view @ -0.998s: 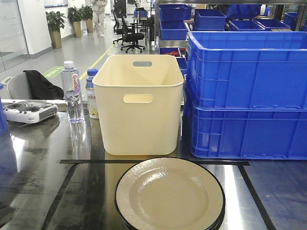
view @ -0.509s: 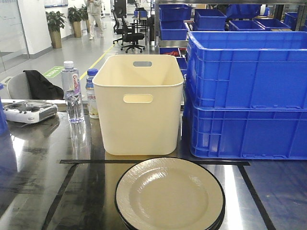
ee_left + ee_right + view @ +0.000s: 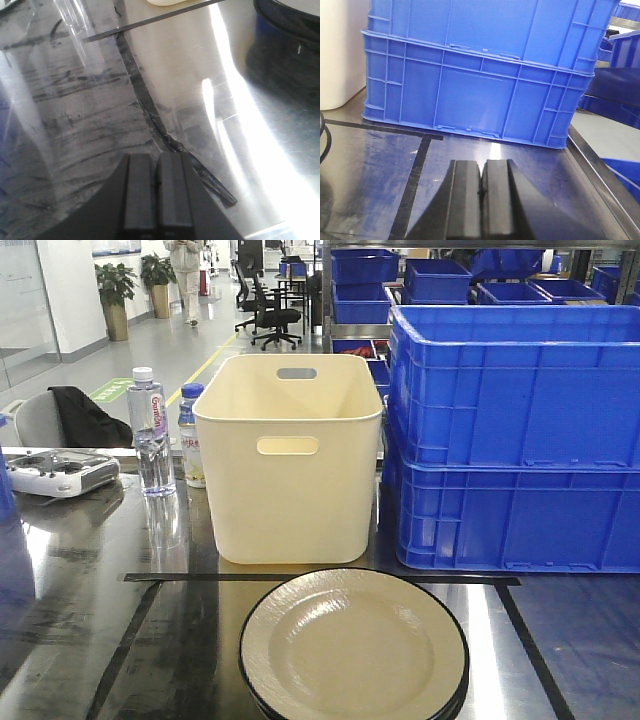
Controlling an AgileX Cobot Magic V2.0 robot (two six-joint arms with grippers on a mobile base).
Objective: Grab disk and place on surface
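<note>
The disk (image 3: 352, 645), a cream plate with a black rim, lies flat on the surface (image 3: 80, 620) at the front centre, inside black tape lines. A second black rim shows just beneath it. Neither gripper appears in the front view. My left gripper (image 3: 156, 161) hangs shut and empty over the surface (image 3: 75, 100), with the disk's dark rim (image 3: 292, 20) far off at the upper right. Over the surface (image 3: 365, 170) on the other side, my right gripper (image 3: 482, 167) is also shut and empty, and the disk's rim (image 3: 328, 137) is a thin black arc at the left edge.
A tall cream bin (image 3: 290, 460) stands right behind the disk. Stacked blue crates (image 3: 515, 440) fill the back right and face the right gripper (image 3: 470, 85). Two bottles (image 3: 150, 430) and a white controller (image 3: 60, 472) sit at the back left.
Nothing on the table has moved. Only a person in the far hallway has walked closer.
</note>
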